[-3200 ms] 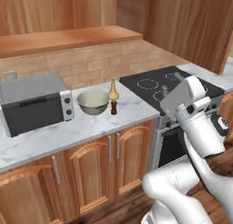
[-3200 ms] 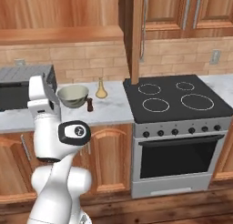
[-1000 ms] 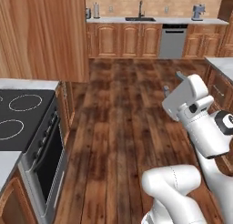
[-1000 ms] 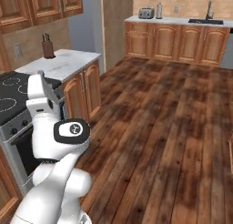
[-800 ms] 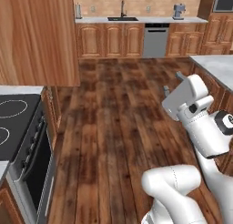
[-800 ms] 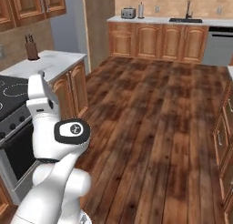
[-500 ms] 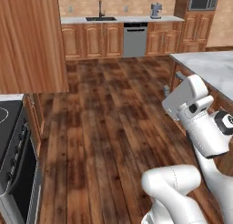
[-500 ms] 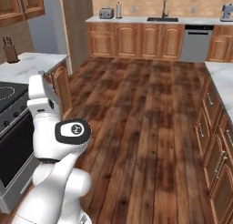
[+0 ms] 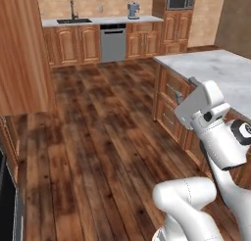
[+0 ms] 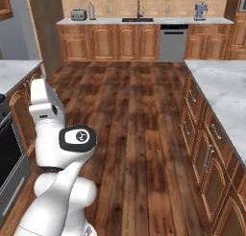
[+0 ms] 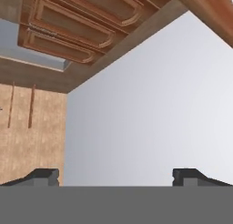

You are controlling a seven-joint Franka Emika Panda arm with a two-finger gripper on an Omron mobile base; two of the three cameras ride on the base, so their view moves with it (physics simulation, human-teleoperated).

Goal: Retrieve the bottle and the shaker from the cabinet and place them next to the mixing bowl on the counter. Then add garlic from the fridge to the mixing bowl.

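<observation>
The tool (image 11: 116, 175) stands with its jaws wide apart and holds nothing (both dark tips frame bare ceiling in the hand view). The arm is folded upright over the base, beside the island tabletop (image 9: 220, 71). The fridge and garlic lie outside these views, so their bearing from the tool cannot be told. No legible labels or writing are present.
</observation>
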